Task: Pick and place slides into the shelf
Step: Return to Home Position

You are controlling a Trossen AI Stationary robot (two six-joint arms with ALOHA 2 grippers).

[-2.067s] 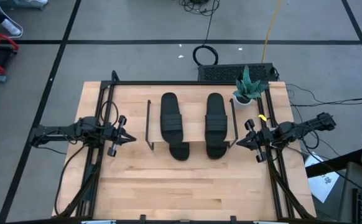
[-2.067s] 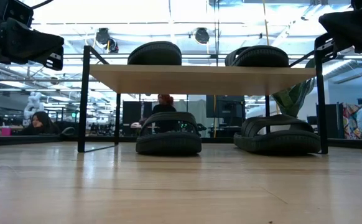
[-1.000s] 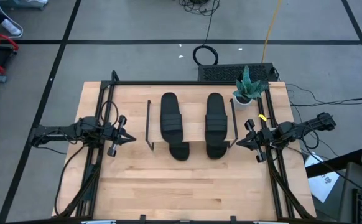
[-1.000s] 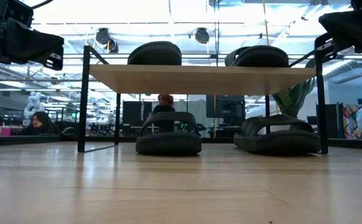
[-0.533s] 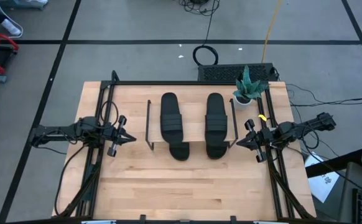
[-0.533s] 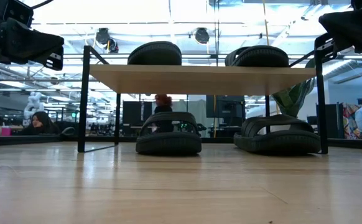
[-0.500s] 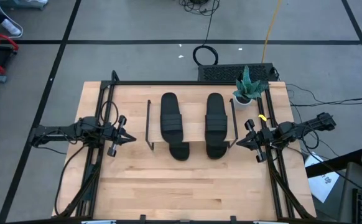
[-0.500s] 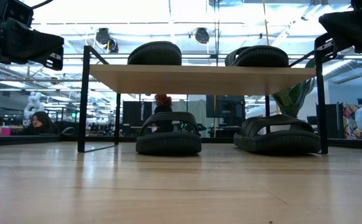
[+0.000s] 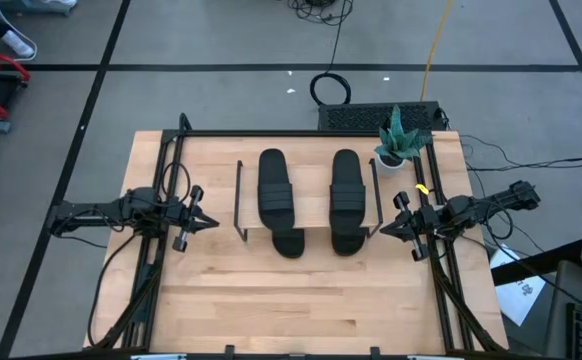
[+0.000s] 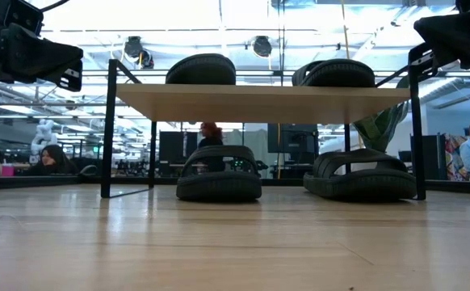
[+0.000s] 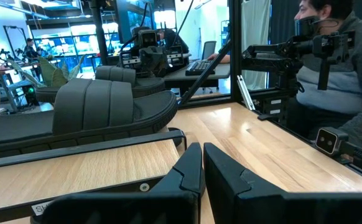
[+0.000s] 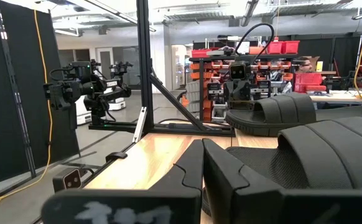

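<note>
Four black slides sit at the shelf (image 9: 309,205), a low rack with a light plank top (image 10: 259,102) and thin black side frames. Two slides (image 9: 274,185) (image 9: 346,185) lie on the plank. Two more (image 10: 219,183) (image 10: 359,178) rest by their soles on the table under it, their ends (image 9: 289,242) (image 9: 348,242) sticking out at the near side. My left gripper (image 9: 213,222) hovers shut to the left of the shelf. My right gripper (image 9: 382,230) hovers shut to its right. Both are raised above the table and point at the shelf.
A small potted plant (image 9: 399,142) stands at the table's far right corner, close to the shelf. Black rails (image 9: 301,133) frame the tabletop. Bare wood (image 9: 291,300) stretches across the near half. A person (image 11: 333,74) sits beyond the table's edge in the left wrist view.
</note>
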